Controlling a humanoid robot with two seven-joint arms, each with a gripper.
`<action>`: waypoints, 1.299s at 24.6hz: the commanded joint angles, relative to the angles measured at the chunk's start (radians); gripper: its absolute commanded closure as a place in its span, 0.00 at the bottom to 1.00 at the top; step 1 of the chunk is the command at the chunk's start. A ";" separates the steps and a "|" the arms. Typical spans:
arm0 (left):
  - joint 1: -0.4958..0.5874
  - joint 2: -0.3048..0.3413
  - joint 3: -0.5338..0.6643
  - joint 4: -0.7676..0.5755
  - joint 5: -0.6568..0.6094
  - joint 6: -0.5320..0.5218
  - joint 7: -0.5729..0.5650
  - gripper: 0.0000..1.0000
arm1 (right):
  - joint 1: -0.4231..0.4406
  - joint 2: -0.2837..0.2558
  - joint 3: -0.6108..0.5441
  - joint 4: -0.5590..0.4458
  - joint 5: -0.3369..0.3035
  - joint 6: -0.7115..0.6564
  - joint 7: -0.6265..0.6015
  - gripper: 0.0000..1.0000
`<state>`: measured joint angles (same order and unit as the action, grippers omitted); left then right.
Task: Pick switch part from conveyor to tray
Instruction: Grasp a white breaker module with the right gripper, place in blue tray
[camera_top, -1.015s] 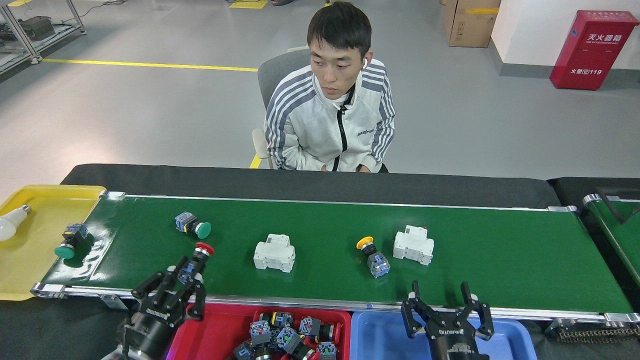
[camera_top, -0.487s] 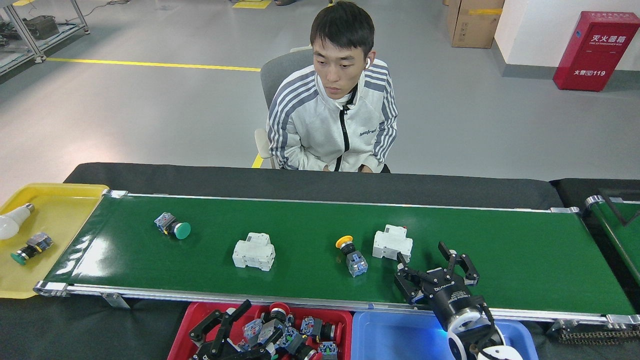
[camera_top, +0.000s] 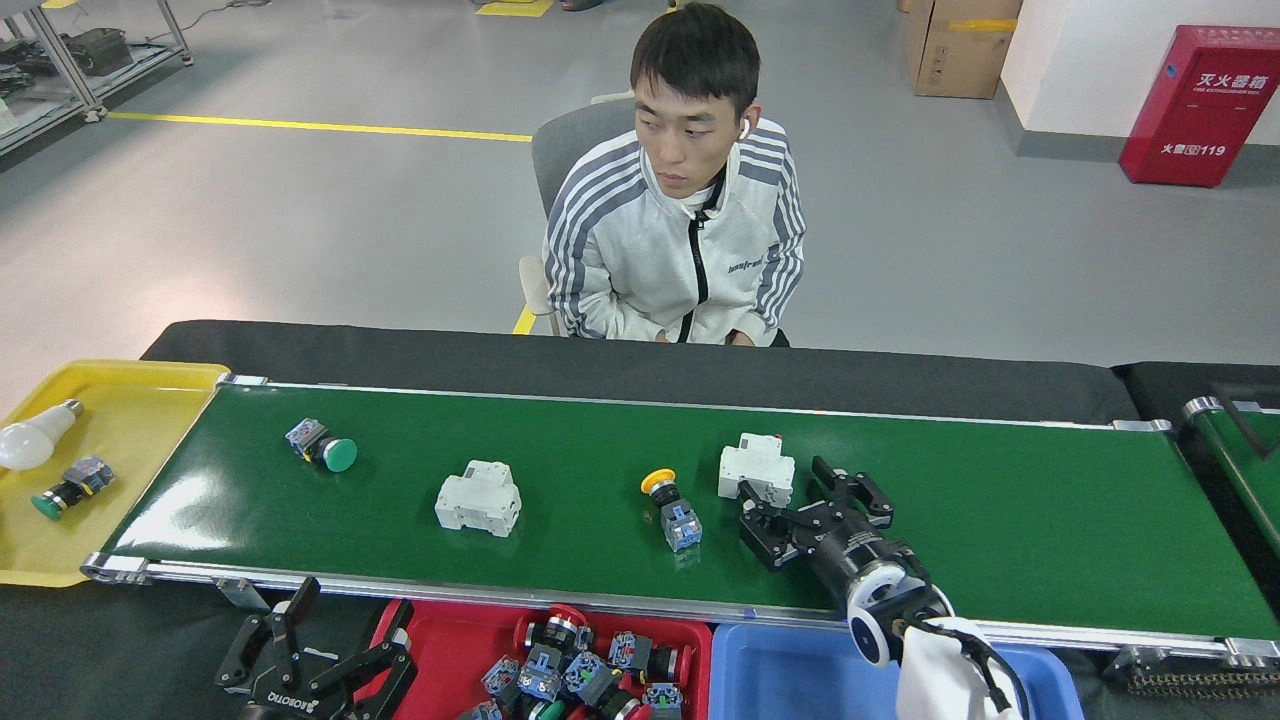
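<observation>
The conveyor (camera_top: 1000, 520) carries a green-capped switch part (camera_top: 322, 447), a yellow-capped switch part (camera_top: 670, 508) and two white breakers (camera_top: 479, 498) (camera_top: 757, 468). My right gripper (camera_top: 787, 493) lies open low over the belt, its fingers just right of the right-hand breaker, which is not held. My left gripper (camera_top: 352, 612) is open and empty at the bottom edge, beside the left end of the red tray (camera_top: 440, 640). That tray holds several switch parts, including a red-capped one (camera_top: 555, 628).
A blue tray (camera_top: 770, 670) stands right of the red one. A yellow tray (camera_top: 130, 400) at the belt's left end holds a bulb (camera_top: 35, 440) and a green-capped switch (camera_top: 70, 487). A person (camera_top: 680, 250) sits behind the belt. A second belt (camera_top: 1240, 450) starts at far right.
The left gripper let the red-capped switch go into the red tray and drew back left. The right gripper swung up-left onto the belt. All belt parts moved left; one dropped into the yellow tray.
</observation>
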<state>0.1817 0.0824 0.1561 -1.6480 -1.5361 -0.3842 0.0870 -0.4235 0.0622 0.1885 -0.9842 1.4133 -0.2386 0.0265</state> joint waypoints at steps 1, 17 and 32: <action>-0.016 0.007 0.000 -0.004 0.002 0.005 0.002 0.00 | -0.043 0.022 0.005 0.015 0.003 0.002 0.001 0.18; -0.314 -0.007 -0.050 0.312 -0.010 0.054 -0.099 0.00 | -0.034 0.070 0.011 -0.080 0.055 -0.065 0.024 0.98; -0.495 0.045 -0.046 0.591 -0.009 0.237 -0.089 0.00 | 0.637 -0.191 -0.506 -0.620 -0.198 -0.547 0.032 0.66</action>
<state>-0.2877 0.1166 0.1072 -1.0651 -1.5439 -0.1713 -0.0155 0.2094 -0.1205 -0.2896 -1.5909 1.2222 -0.7685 0.0585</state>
